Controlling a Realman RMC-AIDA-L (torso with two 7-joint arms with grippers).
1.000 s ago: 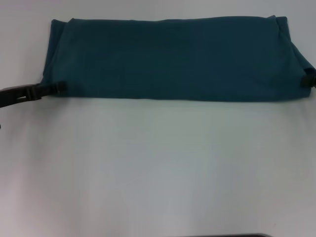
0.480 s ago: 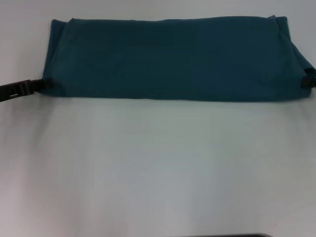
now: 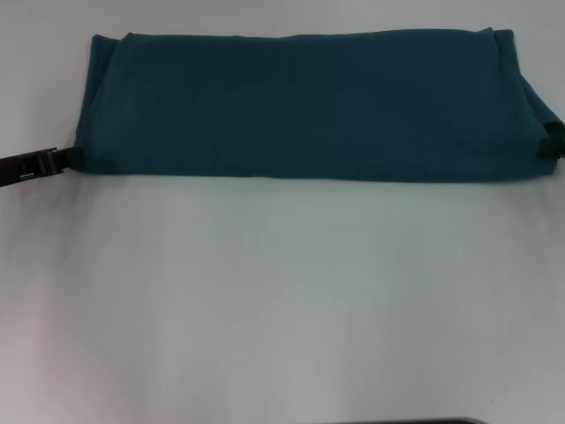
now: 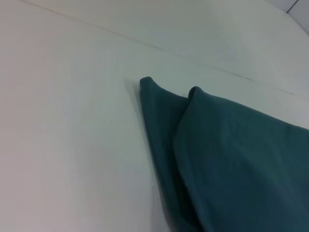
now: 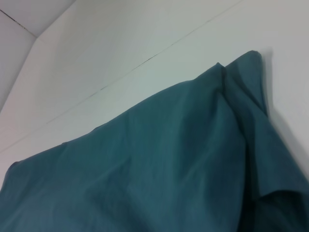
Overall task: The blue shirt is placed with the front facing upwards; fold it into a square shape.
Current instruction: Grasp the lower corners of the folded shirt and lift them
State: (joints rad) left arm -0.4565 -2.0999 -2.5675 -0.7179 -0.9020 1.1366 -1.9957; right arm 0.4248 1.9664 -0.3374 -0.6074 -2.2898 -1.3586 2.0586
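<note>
Head view: my left gripper [image 3: 64, 159] at blue shirt [image 3: 309, 106] near-left corner, right gripper [image 3: 554, 146] opposite; grip state unclear. Next fold: keep corners level.

Our left gripper [image 3: 62, 160] low at the left edge of the head view, arm reaching in level from the side, our right gripper [image 3: 554, 141] just peeking in at the far right edge

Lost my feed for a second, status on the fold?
Left gripper at the blue shirt's near-left corner, right gripper at its near-right corner. Shirt folded into a long band, not square yet. Nothing in the way.
</note>
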